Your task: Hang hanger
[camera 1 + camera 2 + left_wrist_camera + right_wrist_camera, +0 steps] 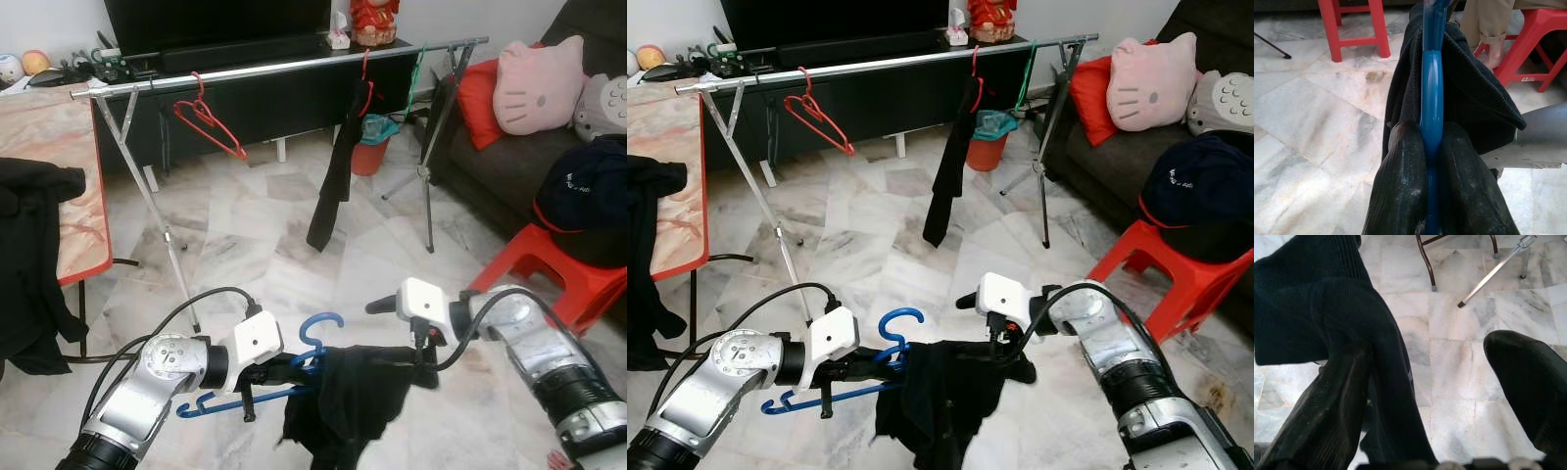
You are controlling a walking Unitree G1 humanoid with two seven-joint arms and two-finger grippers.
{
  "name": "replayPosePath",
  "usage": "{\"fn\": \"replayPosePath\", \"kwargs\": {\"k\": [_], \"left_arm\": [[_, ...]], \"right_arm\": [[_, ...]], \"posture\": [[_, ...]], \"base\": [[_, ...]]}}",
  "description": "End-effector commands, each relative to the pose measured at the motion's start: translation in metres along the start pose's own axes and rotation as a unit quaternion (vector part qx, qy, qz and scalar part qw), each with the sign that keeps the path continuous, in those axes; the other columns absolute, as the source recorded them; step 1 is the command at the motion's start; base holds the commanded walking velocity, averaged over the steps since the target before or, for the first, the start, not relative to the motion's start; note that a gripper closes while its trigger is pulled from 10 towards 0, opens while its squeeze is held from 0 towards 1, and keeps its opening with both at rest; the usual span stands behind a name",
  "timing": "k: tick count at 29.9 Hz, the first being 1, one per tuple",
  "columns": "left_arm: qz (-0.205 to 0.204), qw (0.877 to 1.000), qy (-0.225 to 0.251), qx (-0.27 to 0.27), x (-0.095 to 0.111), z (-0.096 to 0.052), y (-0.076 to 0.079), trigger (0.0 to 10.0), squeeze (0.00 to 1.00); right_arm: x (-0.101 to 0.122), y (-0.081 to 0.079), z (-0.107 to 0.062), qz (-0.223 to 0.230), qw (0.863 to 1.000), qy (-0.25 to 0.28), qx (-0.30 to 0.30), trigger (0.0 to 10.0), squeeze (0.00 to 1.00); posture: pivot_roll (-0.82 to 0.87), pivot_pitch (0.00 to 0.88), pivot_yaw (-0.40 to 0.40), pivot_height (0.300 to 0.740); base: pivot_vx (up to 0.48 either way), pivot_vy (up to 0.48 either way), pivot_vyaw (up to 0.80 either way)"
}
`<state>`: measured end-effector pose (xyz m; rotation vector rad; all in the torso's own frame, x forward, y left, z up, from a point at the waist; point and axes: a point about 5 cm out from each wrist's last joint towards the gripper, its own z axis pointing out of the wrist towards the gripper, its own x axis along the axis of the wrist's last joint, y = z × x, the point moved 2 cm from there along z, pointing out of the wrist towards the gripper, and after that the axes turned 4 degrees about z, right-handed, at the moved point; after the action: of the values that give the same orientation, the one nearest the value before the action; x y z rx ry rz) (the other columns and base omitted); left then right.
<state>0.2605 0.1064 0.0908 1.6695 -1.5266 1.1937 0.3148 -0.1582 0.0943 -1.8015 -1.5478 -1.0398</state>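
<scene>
Blue hanger (294, 377) is sitting clamped in the left gripper (257, 384) at lower centre, keeping it steady. The right gripper (1449, 396), fingers apart, is touching the black garment (343, 397), probably arranging it before the rail (284, 67).

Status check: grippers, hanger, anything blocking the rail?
Left gripper shut on blue hanger. Right gripper open beside the black garment draped on it. Rail across the room; floor between looks clear.
</scene>
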Motion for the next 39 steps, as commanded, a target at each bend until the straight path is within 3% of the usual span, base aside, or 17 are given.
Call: {"fn": "replayPosePath", "kwargs": {"k": [1,13,18,28,32,39], "left_arm": [[0.023,0.999,0.021,-0.013,0.016,0.003,0.0,10.0,0.0],[0.023,0.999,0.025,-0.022,0.021,0.008,0.0,10.0,0.0],[0.022,0.999,0.027,-0.024,0.023,0.009,0.0,10.0,0.0],[0.018,0.999,0.026,-0.023,0.023,0.01,-0.001,10.0,0.0],[0.016,0.999,0.026,-0.022,0.022,0.011,-0.001,10.0,0.0],[0.014,0.999,0.026,-0.023,0.021,0.012,-0.001,10.0,0.0]], "right_arm": [[0.008,0.003,0.0,-0.003,1.0,0.018,0.003,10.0,0.0],[0.01,-0.014,0.016,0.04,0.995,0.068,0.064,10.0,0.0],[0.003,-0.017,0.019,0.05,0.995,0.057,0.065,10.0,0.0],[-0.007,-0.021,0.013,0.05,0.996,0.03,0.075,10.0,0.0],[-0.01,-0.004,0.005,0.043,0.999,0.014,0.007,10.0,0.0],[-0.01,-0.005,-0.004,0.041,0.999,0.016,0.021,10.0,0.0]], "posture": [[0.05,0.0,-0.045,0.74],[0.05,0.0,-0.048,0.74],[0.05,0.0,-0.048,0.74],[0.05,0.0,-0.048,0.74],[0.05,0.0,-0.048,0.74],[0.04,0.0,-0.044,0.74]], "base": [[0.0,0.0,0.0],[0.0,0.0,0.0],[0.0,0.0,0.0],[0.0,0.0,0.0],[0.0,0.0,0.0],[0.0,0.0,0.0]]}}
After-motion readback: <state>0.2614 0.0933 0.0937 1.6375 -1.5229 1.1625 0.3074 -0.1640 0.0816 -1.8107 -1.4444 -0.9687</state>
